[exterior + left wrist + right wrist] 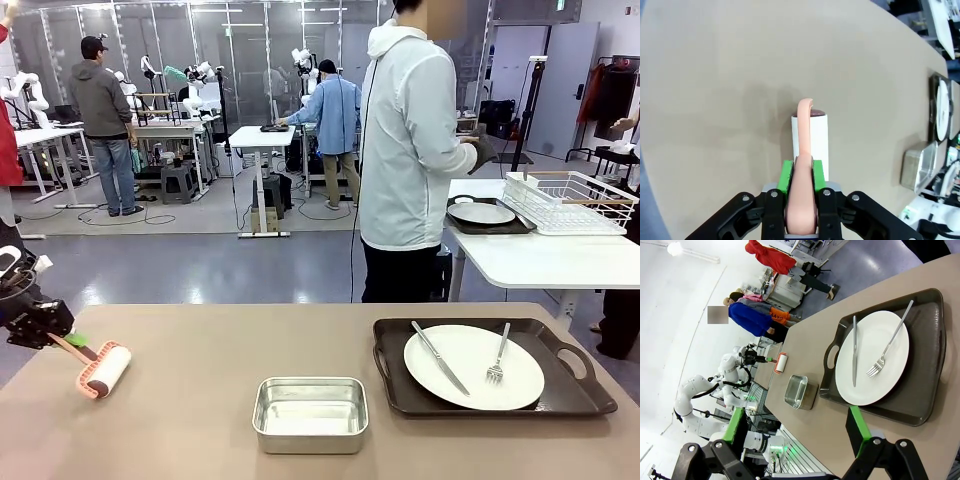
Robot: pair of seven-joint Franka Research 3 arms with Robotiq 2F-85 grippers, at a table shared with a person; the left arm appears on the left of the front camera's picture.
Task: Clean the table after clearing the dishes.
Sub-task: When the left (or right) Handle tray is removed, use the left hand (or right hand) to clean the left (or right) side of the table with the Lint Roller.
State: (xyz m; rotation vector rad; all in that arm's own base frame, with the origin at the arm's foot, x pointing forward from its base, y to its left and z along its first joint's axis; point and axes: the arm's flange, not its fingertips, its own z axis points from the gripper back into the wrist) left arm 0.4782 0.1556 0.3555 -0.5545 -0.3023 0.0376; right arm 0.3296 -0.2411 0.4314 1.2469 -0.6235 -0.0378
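— What's lost on the left side?
— The handle end of the lint roller (810, 137) is buried between the left gripper's (801, 173) fingers (785, 178), and the handle covers the middle of the roll. In the front view its arm (35, 318) is cut by the left edge.
— And farther over?
— In the left wrist view the tray (931, 100) runs off the right edge. In the right wrist view one of the right gripper's (797, 410) fingers (858, 422) covers part of the tray's near rim.

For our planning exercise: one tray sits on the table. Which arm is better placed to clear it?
Right. Its open gripper hangs near the tray, while the left gripper is shut on the roller at the other end of the table.
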